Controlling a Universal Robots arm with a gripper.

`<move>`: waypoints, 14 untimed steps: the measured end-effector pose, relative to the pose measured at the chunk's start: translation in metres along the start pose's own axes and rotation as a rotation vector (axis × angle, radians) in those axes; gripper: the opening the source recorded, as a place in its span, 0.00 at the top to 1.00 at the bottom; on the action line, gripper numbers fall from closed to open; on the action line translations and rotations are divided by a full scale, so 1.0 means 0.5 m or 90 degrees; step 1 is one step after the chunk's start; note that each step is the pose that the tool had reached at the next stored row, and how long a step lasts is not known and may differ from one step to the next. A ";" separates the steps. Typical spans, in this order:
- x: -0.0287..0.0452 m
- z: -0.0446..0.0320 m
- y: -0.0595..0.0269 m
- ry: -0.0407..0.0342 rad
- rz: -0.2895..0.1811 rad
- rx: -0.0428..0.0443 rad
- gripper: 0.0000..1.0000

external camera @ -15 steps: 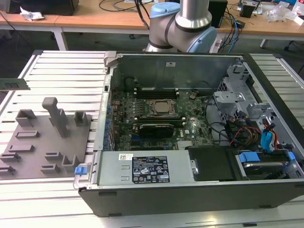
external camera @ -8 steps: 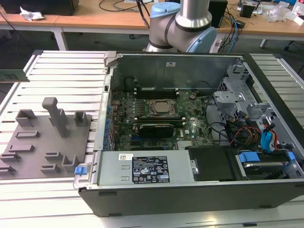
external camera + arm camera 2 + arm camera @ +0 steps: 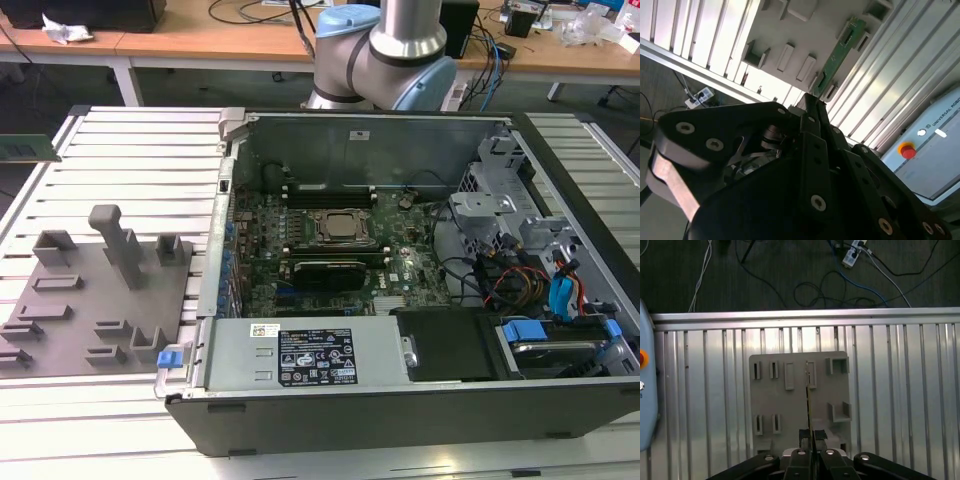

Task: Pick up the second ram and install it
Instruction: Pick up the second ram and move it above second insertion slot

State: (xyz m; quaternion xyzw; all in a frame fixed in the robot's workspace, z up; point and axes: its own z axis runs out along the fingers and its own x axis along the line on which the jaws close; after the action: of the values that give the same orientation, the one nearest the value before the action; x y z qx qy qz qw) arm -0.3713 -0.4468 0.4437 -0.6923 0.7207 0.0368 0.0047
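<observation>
second ram [image 3: 837, 52] – green stick, held over the grey holder plate [image 3: 790, 405] in both wrist views | your gripper [image 3: 811, 436] is clamped tight on the middle of it | open PC case [image 3: 400, 420] just beside the plate | power supply [image 3: 230, 365] sticker [image 3: 315, 356], print too small to read

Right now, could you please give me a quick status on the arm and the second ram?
Gripper shut on second ram. Ram held above grey holder plate. No obstruction seen near it.
</observation>
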 end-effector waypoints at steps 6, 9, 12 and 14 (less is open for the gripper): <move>-0.002 -0.001 -0.045 0.0000 0.000 0.0001 0.87; -0.003 -0.002 -0.065 0.0001 0.000 0.0000 0.87; -0.003 -0.003 -0.083 0.0000 0.000 0.0000 0.87; -0.004 -0.003 -0.093 0.0000 0.000 0.0000 0.87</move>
State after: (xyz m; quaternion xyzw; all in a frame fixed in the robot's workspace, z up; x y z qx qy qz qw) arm -0.3248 -0.4469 0.4433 -0.6923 0.7207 0.0368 0.0047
